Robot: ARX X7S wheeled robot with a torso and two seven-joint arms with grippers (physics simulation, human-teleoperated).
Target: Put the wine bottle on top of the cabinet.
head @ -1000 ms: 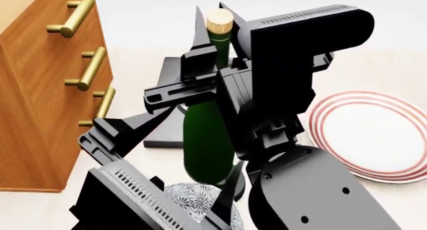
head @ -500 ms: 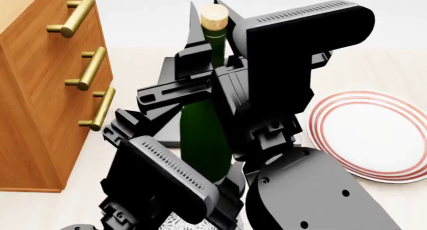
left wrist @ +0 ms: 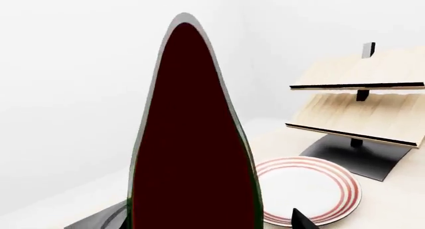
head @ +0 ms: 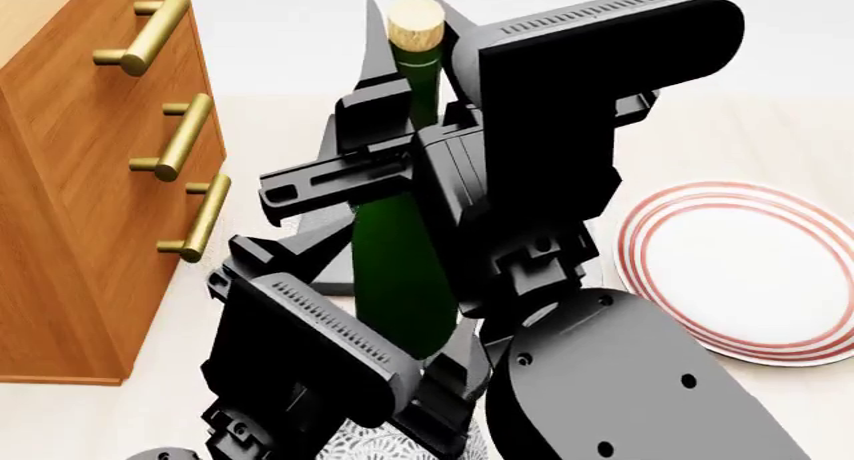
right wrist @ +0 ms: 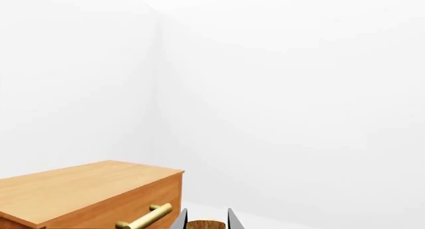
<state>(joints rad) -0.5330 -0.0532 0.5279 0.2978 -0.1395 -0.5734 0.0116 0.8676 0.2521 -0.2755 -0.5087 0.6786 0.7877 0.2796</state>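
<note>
The wine bottle (head: pixel 394 250), dark green with a tan cork, hangs upright in the middle of the head view. My right gripper (head: pixel 403 12) is shut on its neck. In the right wrist view the cork (right wrist: pixel 204 224) sits between the right gripper's (right wrist: pixel 204 220) two fingertips. My left gripper (head: pixel 400 330) stands open around the bottle's lower body. The left wrist view is filled by the bottle (left wrist: pixel 192 139), with one fingertip (left wrist: pixel 302 222) a little apart from the glass. The reddish-brown cabinet (head: pixel 80 200) with brass handles stands at the left; its flat top (right wrist: pixel 73 186) shows below and beside the right gripper.
A white plate with red rings (head: pixel 747 270) lies at the right, also in the left wrist view as the plate (left wrist: pixel 312 189). A pale wood slanted rack (left wrist: pixel 359 104) stands on a dark base (head: pixel 327 270) behind the bottle. A patterned bowl (head: pixel 358 446) peeks out under the left arm.
The bottle has risen a little and shifted left in my right gripper. My left arm came up from below, and its gripper now stands around the bottle's lower body.
</note>
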